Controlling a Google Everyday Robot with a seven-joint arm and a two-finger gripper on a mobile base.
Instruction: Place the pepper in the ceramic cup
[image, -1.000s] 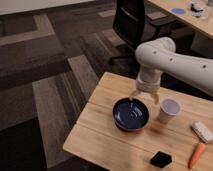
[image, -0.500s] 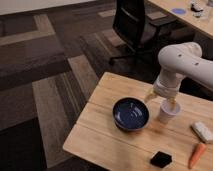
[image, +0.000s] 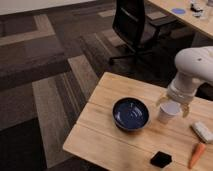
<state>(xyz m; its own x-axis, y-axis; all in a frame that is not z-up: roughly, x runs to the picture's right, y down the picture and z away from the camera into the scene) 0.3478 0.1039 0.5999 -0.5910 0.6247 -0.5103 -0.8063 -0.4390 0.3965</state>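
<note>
Poised with the gripper right above the ceramic cup, at the right side of the table. Spread wide, with tan fingers flanking the cup's rim, one on the left, the other on the right. Gripping nothing that shows; impossible to tell whether touching the cup's wall or just clear of it. Reaching in from the right on a thick white arm, bent down over the cup.

Standing upright, mouth up, just right of a wide dark blue bowl, close to it but apart. Lying well apart from the cup, toward the near right corner of the table: the pepper, slim and orange-red, running roughly near to far, not in the cup. Between cup and pepper, a little to the right: a whitish rectangular block, flat on the wood. Left of the pepper, close to the near edge: a small black object.

Beyond the table's far edge, on dark patterned carpet: a black office chair. At the far right, part of another desk with a blue disc on it.
</note>
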